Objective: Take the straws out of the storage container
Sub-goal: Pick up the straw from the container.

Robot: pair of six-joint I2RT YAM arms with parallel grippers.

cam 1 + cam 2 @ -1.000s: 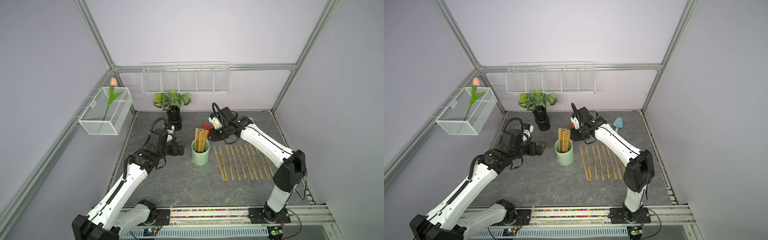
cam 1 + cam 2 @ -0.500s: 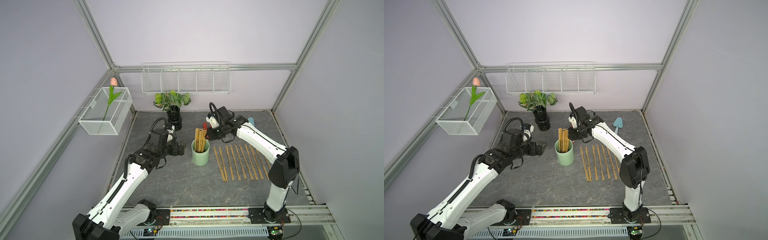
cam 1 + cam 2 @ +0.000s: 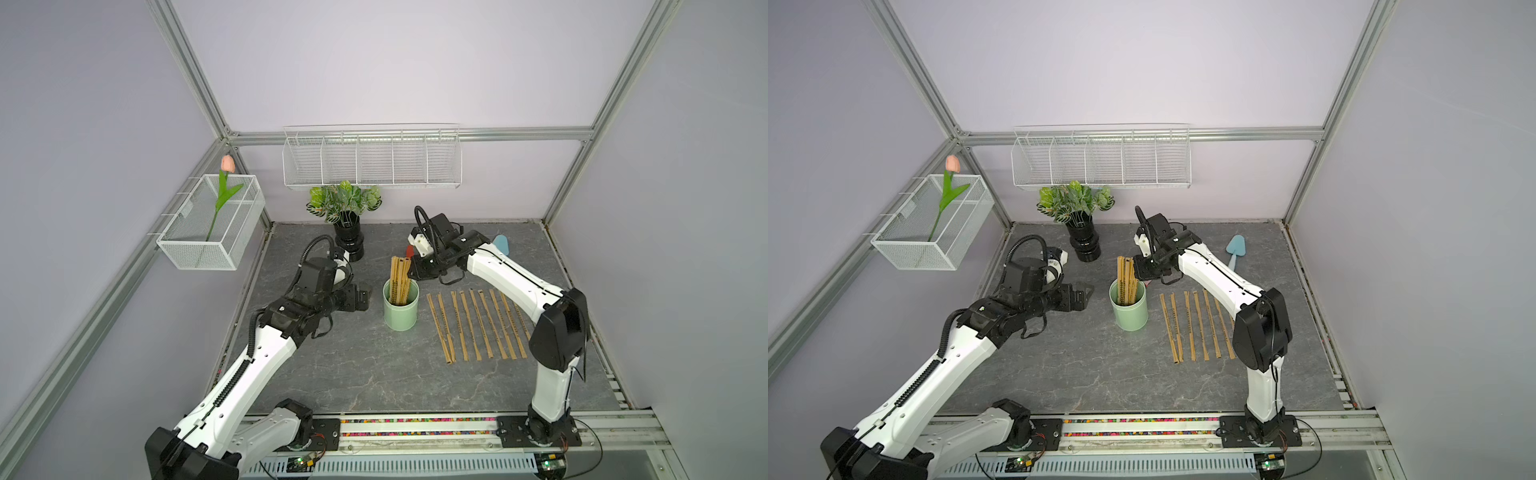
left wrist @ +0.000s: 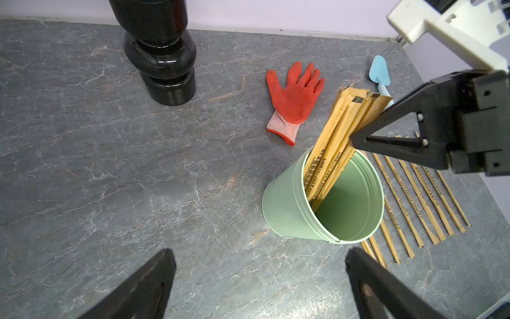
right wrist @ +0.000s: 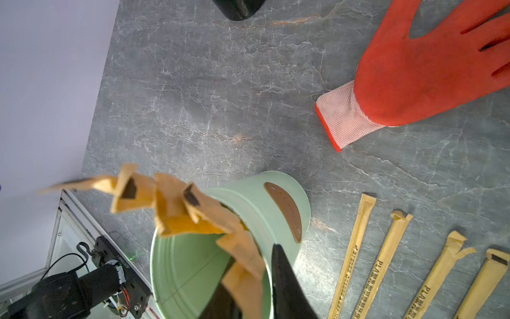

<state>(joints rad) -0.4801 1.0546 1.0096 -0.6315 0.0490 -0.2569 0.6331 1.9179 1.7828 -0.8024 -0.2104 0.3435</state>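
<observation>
While right hand (image 5: 249, 265) straddles straws (image 5: 176, 210), cup (image 3: 400, 316) upright

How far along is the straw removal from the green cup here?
Done: a row of straws lies on the table beside the storage container. In hand: the right gripper flanks one straw top in the bundle standing in it; a firm grip isn't clear. The left gripper is open, holding nothing. Left: that whole bundle.
</observation>
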